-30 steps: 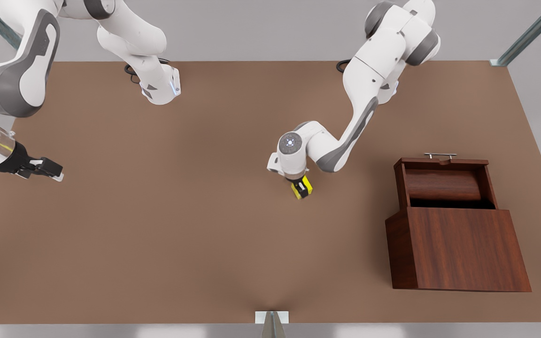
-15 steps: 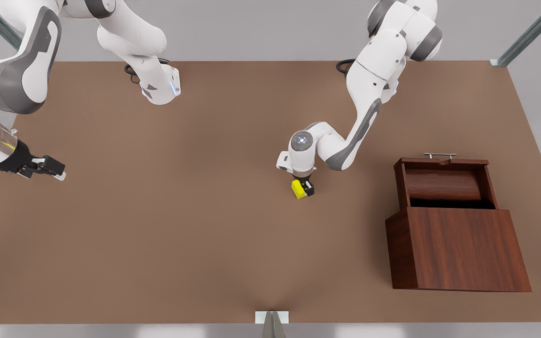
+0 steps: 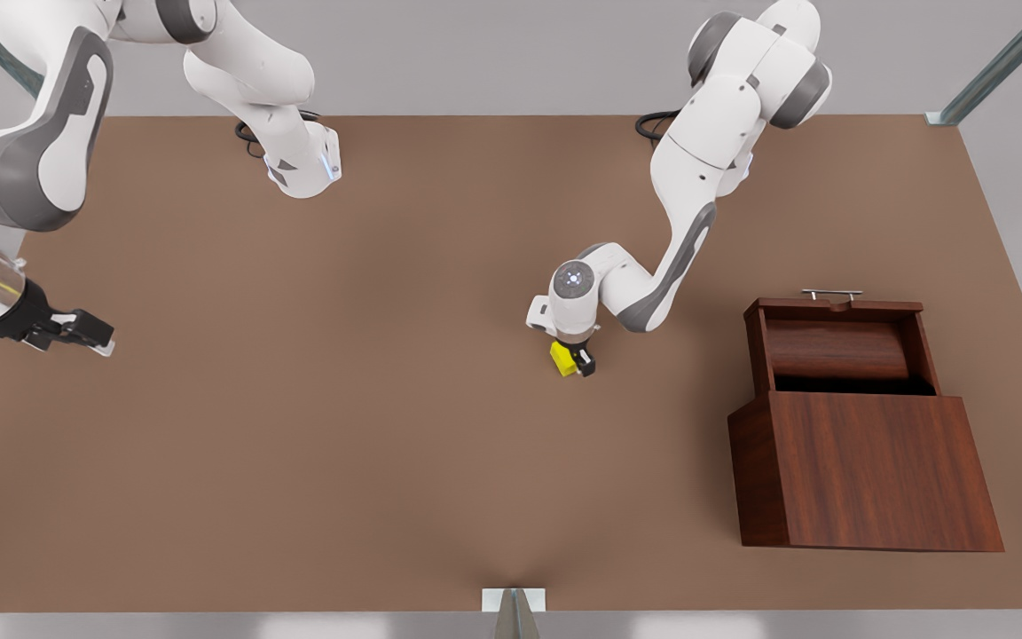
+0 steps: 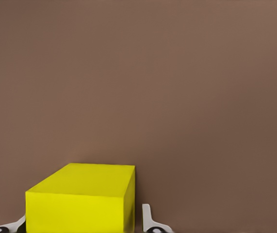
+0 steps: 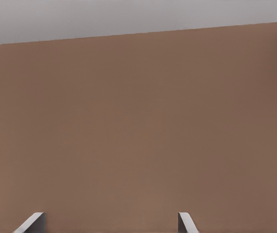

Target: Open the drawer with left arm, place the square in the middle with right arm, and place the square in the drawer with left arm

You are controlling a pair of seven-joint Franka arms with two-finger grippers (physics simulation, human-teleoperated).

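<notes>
The yellow square rests on the brown tabletop near the middle. My left gripper is down around it, one finger on each side. One finger touches the square and a thin gap shows at the other, so the gripper is open. The drawer of the wooden box is pulled out, its silver handle at the far end. My right gripper waits open and empty at the front view's left edge.
Both arm bases stand at the far edge of the table. The wooden box occupies the front view's right side. A metal bracket sits at the near edge.
The left gripper has moved slightly toward the front view's right and come down lower around the square, which stayed in place. The right gripper drifted a little lower at the table's edge.
</notes>
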